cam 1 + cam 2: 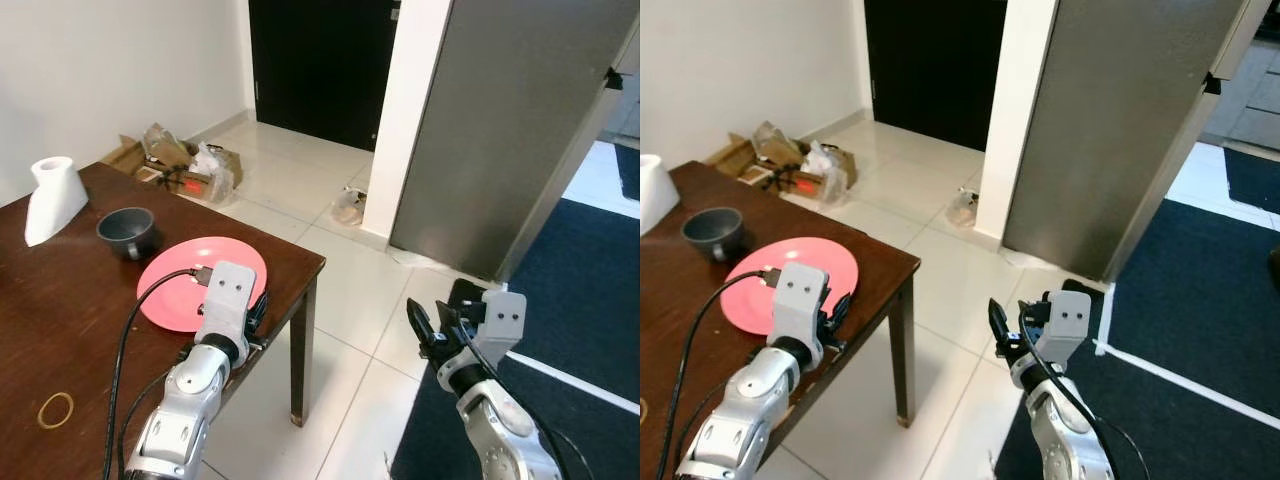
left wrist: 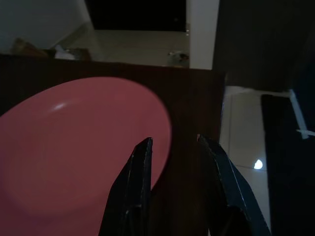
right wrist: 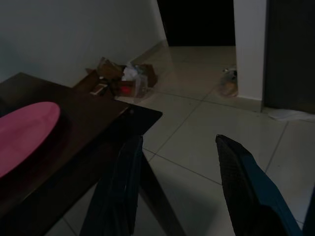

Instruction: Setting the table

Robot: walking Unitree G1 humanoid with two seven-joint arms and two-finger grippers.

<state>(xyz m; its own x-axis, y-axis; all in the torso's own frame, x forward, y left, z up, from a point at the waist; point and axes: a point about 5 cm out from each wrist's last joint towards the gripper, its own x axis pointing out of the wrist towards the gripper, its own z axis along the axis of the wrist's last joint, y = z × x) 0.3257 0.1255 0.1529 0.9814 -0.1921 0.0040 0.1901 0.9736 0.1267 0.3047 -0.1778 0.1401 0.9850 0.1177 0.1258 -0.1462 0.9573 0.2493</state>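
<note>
A yellow rubber band (image 1: 56, 409) lies on the dark table (image 1: 60, 320), near its front edge. On the pale tiled floor (image 1: 350, 290), open cardboard boxes with crumpled wrapping (image 1: 175, 162) sit against the white wall beyond the table's far edge. A small bag (image 1: 350, 207) rests at the foot of the white pillar (image 1: 405, 110). A dark blue rug (image 1: 590, 300) covers the floor beside the grey panel (image 1: 510, 120).

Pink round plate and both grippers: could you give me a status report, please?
Left gripper open at pink round plate edge. Right gripper open, over floor. Dark grey cup behind plate.
</note>
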